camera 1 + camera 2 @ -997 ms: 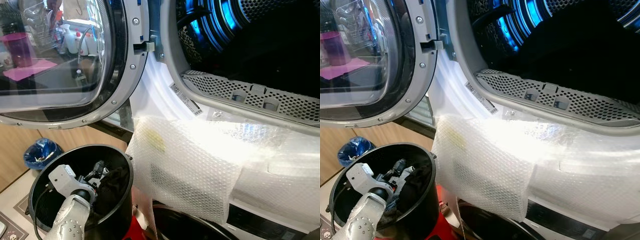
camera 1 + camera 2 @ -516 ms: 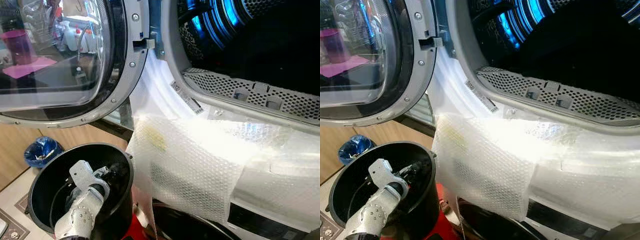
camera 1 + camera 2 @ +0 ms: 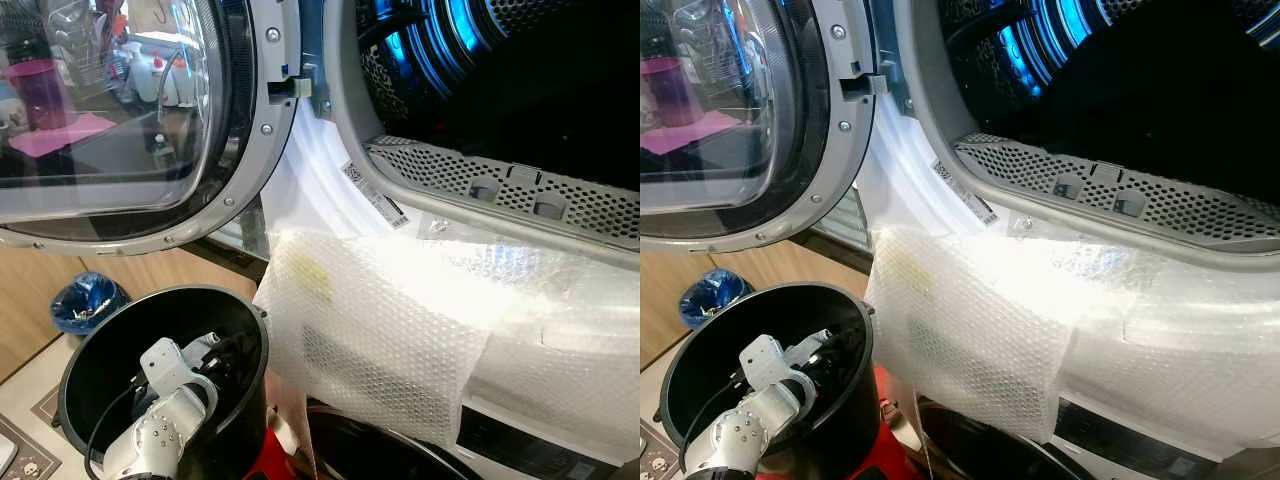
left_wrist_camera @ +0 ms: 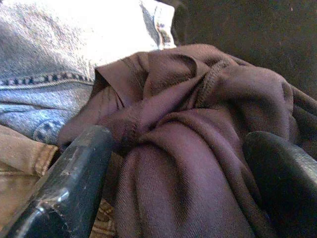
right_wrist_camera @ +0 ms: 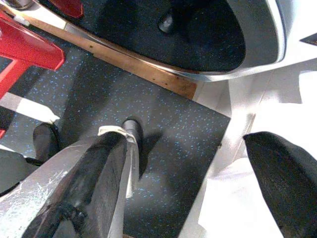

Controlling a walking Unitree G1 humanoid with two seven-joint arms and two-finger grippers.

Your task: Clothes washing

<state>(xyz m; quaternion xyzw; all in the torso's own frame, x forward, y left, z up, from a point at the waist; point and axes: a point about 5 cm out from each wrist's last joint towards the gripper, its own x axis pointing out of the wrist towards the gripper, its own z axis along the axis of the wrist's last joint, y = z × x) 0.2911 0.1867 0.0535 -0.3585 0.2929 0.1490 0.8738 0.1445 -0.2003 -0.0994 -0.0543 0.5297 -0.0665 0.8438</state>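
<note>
Down in the black bin (image 3: 100, 345), my left gripper (image 4: 173, 168) sits spread around a dark maroon garment (image 4: 198, 124), one finger (image 4: 74, 173) on each side of the bunched cloth, the jaws not yet pinching it. From the wrist view, blue denim (image 4: 44, 84) lies just beside the maroon piece and a tan fabric (image 4: 20, 163) touches its lower edge. From the head view, the silver left arm (image 3: 160, 440) reaches into the bin from above, its wrist below the rim.

My right gripper (image 5: 188, 183) hangs idle, fingers spread, over a dark speckled floor (image 5: 168, 124), with a red stand (image 5: 25, 44) nearby.

Just beside the bin, bubble wrap (image 3: 400, 330) drapes over the front of the machine below the drum opening. Above it runs a perforated grey rim (image 3: 500, 185), and behind that the drum (image 3: 520, 70) stands dark with blue-lit ribs. The round door (image 3: 130, 120) is swung wide to the left, its glass reflecting a room. A blue bag (image 3: 85, 300) sits on the floor beyond the bin, against a wooden panel (image 3: 30, 300).
</note>
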